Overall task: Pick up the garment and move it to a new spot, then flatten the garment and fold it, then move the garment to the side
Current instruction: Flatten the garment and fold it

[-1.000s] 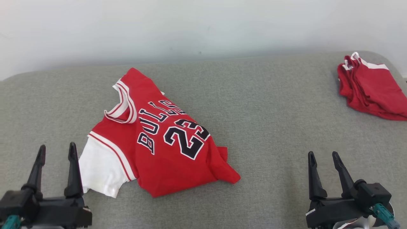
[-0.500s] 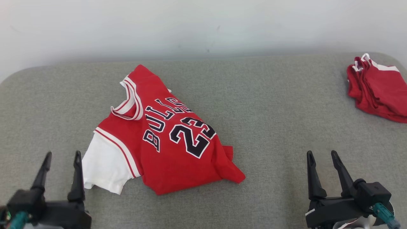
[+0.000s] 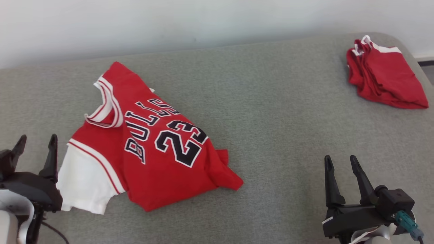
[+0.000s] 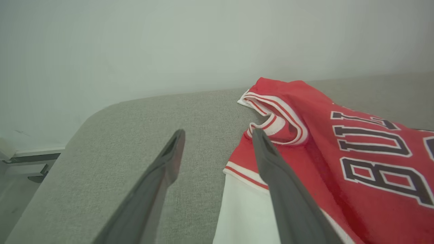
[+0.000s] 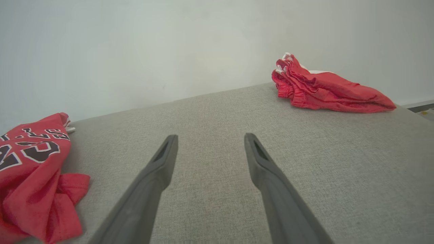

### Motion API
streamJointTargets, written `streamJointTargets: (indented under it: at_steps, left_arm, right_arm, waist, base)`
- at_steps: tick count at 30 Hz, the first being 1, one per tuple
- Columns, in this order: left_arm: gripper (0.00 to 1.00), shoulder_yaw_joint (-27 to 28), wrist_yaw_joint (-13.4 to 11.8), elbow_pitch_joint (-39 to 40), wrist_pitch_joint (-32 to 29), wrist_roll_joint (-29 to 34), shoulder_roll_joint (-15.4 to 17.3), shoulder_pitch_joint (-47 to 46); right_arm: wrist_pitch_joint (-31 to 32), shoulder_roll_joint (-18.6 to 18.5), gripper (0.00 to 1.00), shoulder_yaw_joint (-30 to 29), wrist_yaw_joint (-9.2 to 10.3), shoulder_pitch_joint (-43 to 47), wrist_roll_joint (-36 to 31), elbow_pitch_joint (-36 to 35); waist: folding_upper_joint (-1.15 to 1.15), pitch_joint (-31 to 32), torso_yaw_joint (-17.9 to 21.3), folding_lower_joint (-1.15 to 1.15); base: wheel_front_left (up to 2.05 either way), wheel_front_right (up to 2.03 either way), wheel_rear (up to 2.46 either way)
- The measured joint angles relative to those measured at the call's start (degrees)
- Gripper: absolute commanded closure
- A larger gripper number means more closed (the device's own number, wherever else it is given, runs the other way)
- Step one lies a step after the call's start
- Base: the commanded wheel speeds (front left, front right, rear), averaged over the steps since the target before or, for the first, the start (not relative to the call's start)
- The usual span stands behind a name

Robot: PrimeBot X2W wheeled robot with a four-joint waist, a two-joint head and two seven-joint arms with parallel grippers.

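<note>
The garment (image 3: 149,142) is a red jersey with white sleeves, black "BULLS" lettering and the number 23. It lies crumpled on the grey padded table (image 3: 278,112), left of centre, collar toward the wall. My left gripper (image 3: 37,140) hovers open at the lower left, just beside the white sleeve and touching nothing. In the left wrist view the garment (image 4: 339,149) spreads to the right of the open left gripper (image 4: 217,132), whose right finger (image 4: 281,189) overlaps the sleeve edge. My right gripper (image 3: 339,161) stands open at the lower right over bare table, and the right wrist view shows the right gripper (image 5: 208,137) empty, the garment (image 5: 30,169) far left.
A second red garment (image 3: 383,78), folded with white trim, lies at the table's far right corner; the right wrist view shows this folded garment (image 5: 325,91) at upper right. A pale wall (image 3: 203,20) backs the table. The table's rounded left edge (image 4: 78,125) drops off beside my left gripper.
The head camera has shifted, so the whole scene sits higher and further left. My left gripper now shows higher and further left in the picture, still open. The garment lies as before.
</note>
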State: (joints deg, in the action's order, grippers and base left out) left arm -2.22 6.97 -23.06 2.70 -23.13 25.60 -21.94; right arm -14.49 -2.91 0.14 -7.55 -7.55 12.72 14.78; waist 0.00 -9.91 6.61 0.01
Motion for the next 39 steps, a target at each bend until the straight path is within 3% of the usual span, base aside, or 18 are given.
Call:
streamJointTargets:
  at_steps: [9,21,22,23,24,25,26,32,39]
  left_arm:
    - [0.00,-3.4,0.2,-6.3,-11.3,-3.4,3.0,-1.0]
    - [0.00,-4.7,0.2,-10.8,-22.0,-7.7,3.2,-1.6]
    - [0.14,-4.8,0.2,-10.9,-22.0,-7.7,3.2,-1.6]
    - [0.49,-4.8,0.1,-11.0,-22.0,-7.8,3.1,-1.6]
    - [0.72,-4.8,0.1,-11.1,-22.0,-7.9,3.0,-1.6]
    - [0.72,-4.8,0.1,-11.3,-21.9,-8.0,2.8,-1.6]
    - [1.00,-4.8,0.1,-11.5,-21.4,-8.0,2.6,-1.5]
    - [1.00,-4.3,-0.1,-10.4,-15.8,-8.3,1.8,-0.6]
    - [1.00,-3.5,-3.0,-2.9,-9.1,-7.9,-0.7,4.5]
  right_arm:
    - [-0.4,0.0,0.00,0.4,0.00,-0.6,0.9,1.2]
    - [-0.5,0.0,0.00,0.1,0.00,-1.3,1.1,0.9]
    - [-0.5,0.0,0.00,0.0,0.00,-1.2,1.1,0.8]
    - [-0.5,0.0,0.00,0.0,0.00,-1.2,1.1,0.8]
    - [-0.5,0.0,0.00,0.0,0.00,-1.2,1.1,0.8]
    - [-0.5,0.0,0.00,-0.1,0.00,-1.2,1.1,0.8]
    - [-0.5,0.0,0.00,-0.2,0.00,-1.2,1.0,0.8]
    - [-0.5,0.0,0.00,-0.7,0.00,-0.5,0.8,0.8]
    - [-0.5,0.0,0.00,-1.7,0.00,2.0,0.3,0.9]
  waist:
    - [0.00,-1.7,3.0,0.00]
    - [0.00,-2.7,3.4,-0.01]
    - [0.00,-2.6,3.3,-0.01]
    - [0.00,-2.5,3.2,-0.01]
    - [0.00,-2.4,3.1,-0.01]
    - [0.00,-2.3,2.9,-0.01]
    - [0.00,-2.1,2.8,-0.01]
    - [0.00,-0.6,1.0,-0.01]
    - [0.00,1.7,-2.4,-0.01]
  base:
    - [0.00,0.00,0.00]
    - [0.00,0.00,0.00]
    - [0.00,0.00,0.00]
    - [0.00,0.00,0.00]
    - [0.00,0.00,0.00]
    - [0.00,0.00,0.00]
    - [0.00,0.00,0.00]
    - [0.00,0.00,0.00]
    - [0.00,0.00,0.00]
